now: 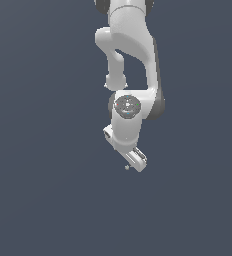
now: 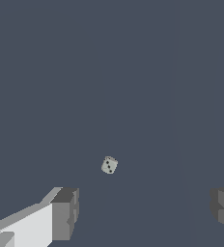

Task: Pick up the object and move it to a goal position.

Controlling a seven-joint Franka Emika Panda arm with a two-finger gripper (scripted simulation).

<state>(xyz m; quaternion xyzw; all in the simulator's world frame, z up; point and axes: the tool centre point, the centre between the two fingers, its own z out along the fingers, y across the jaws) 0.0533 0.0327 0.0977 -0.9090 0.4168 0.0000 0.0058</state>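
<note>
The die [image 2: 109, 165], a blocky cube without a clear long axis, sits tilted, apart from the wide-open, empty gripper [image 2: 143, 212] fingers [image 2: 65, 212].

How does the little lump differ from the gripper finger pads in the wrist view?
Colour: the object is pale greyish-tan with dark specks; the pads are plain darker grey.
Size: the object looks smaller than either pad.
Pose: the object sits tilted and alone; the pads stand straight, wide apart, touching nothing.
Both are blocky. The gripper is open, and the object lies beyond the gap.
</note>
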